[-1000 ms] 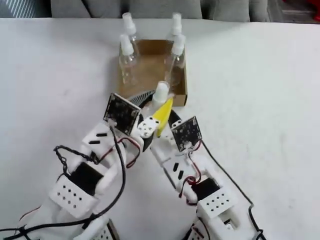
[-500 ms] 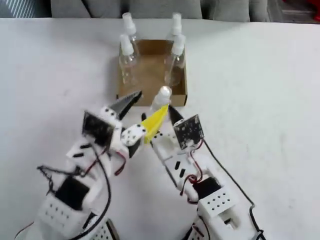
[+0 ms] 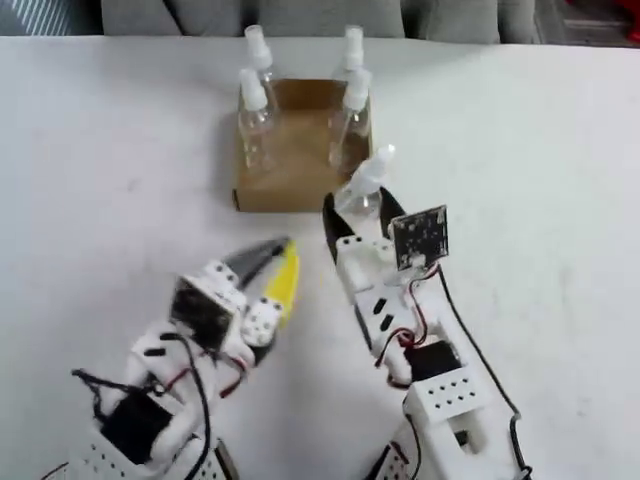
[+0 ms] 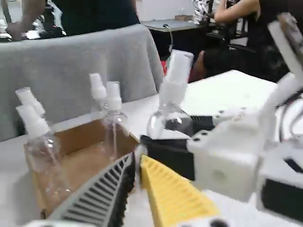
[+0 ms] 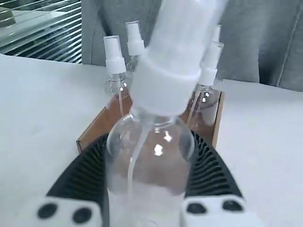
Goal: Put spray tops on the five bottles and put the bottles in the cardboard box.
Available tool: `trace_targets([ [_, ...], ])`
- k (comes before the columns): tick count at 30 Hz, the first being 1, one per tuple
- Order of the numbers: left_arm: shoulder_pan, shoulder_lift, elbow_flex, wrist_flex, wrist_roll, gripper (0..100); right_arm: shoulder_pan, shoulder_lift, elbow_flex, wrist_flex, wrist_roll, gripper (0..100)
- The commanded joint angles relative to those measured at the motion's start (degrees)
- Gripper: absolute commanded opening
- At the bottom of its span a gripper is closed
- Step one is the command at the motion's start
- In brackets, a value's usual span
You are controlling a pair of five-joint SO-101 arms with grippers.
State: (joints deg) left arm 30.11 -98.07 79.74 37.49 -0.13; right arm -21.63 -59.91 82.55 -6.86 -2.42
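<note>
My right gripper (image 3: 360, 207) is shut on a clear bottle (image 3: 362, 188) with a white spray top on it, held tilted just off the near right corner of the cardboard box (image 3: 300, 160). In the right wrist view the bottle (image 5: 149, 156) sits between the black fingers (image 5: 80, 175) of this gripper (image 5: 150, 142). Several more topped bottles (image 3: 254, 118) stand at the box's corners. My left gripper (image 3: 286, 247) hovers over the table in front of the box, its black and yellow fingers (image 4: 170, 194) shut on nothing; the box (image 4: 80, 151) and held bottle (image 4: 168, 111) lie ahead of it.
White tabletop (image 3: 520, 150) stretches wide on both sides of the box. A grey cloth-covered edge (image 3: 300, 15) runs along the far side of the table. Loose cables (image 3: 110, 310) trail from both arms near the front.
My left gripper has let go of the spray top, pulled back toward the front left and shut. The right gripper has carried the bottle right and away from me, tilting it.
</note>
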Motion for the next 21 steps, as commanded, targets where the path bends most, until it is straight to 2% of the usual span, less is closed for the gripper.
trace_targets([
  [1,9.10,-0.84,3.60,-0.18,-0.53,2,0.22,-0.66,-4.92,2.51,-0.62,1.6],
  [4,11.74,-0.75,8.09,-2.73,-0.70,2,0.13,-1.19,-7.03,6.29,-1.49,1.6],
  [8,11.56,-0.75,17.14,-14.77,-0.70,2,-3.03,-1.19,-10.55,12.44,-3.96,1.6],
  [15,11.56,3.65,17.23,-15.12,-0.62,2,-9.98,-1.27,-13.36,19.47,-3.96,1.6],
  [21,5.67,14.29,15.91,-25.14,-0.44,2,-10.51,-6.02,-13.36,25.89,-3.69,1.6],
])
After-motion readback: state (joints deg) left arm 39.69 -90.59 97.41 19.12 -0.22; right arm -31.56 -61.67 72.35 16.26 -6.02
